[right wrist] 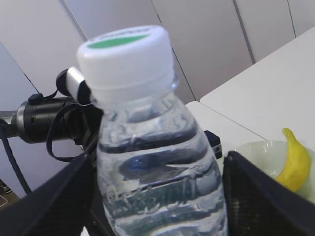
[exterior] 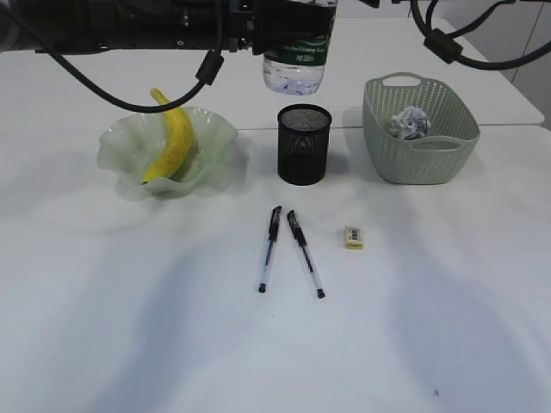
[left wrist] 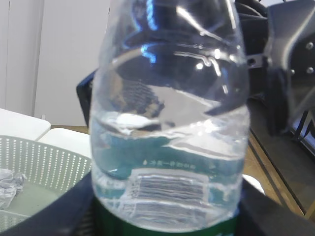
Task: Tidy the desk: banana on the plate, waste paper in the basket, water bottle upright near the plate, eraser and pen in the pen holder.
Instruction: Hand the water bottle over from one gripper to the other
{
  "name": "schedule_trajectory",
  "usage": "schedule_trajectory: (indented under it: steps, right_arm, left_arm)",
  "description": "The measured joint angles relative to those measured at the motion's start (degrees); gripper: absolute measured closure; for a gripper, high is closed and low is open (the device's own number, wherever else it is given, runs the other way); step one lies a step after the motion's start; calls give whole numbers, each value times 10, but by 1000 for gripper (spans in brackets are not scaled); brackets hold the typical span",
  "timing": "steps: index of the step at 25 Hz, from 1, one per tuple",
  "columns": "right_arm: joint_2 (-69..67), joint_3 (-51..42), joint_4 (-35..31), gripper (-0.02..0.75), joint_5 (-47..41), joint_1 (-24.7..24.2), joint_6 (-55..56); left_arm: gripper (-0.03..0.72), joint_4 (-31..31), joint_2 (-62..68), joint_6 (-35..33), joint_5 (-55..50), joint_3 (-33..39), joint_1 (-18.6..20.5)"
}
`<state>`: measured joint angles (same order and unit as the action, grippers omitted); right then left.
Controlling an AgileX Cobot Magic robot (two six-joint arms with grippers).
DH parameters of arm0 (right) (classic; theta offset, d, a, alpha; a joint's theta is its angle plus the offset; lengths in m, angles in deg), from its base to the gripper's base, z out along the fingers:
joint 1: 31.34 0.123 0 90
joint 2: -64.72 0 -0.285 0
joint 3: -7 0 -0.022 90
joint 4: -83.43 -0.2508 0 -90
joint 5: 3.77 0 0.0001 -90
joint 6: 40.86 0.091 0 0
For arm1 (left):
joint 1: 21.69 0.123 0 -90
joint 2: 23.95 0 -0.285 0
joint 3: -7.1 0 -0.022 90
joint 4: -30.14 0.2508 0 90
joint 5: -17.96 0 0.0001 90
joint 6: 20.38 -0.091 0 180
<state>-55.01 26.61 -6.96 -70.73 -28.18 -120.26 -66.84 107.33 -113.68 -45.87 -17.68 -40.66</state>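
Nearest, below the pincers, two pens [exterior: 290, 249] and the eraser [exterior: 354, 237] are still lying loose on the counter [exterior: 129, 327]. Farther, banana [exterior: 175, 142] is resting on the plate [exterior: 120, 146], paper [exterior: 408, 122] in the basket [exterior: 435, 159]. The left pincer [left wrist: 167, 216] is gripping the water bottle [exterior: 297, 64] aloft above the pen holder [exterior: 304, 144]; the right pincer [right wrist: 157, 196] is standing wide around it.

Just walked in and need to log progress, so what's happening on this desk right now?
The robot is tidying. The water bottle hangs in the air above the pen holder, between the jaws of both grippers; the left gripper grips its label end. The banana already lies on the plate, and crumpled paper sits in the basket. Two pens and the eraser lie on the desk, untouched.
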Motion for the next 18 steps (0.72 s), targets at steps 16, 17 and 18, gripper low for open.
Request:
schedule_trajectory:
  steps: [16,17,18]
  right_arm:
    - [3,0,4,140,12,0,0]
    - [3,0,4,141,12,0,0]
    - [3,0,4,141,14,0,0]
  left_arm:
    - [270,1,-3,7,1,0,13]
    - [270,1,-3,8,1,0,14]
    - [270,1,-3,10,1,0,15]
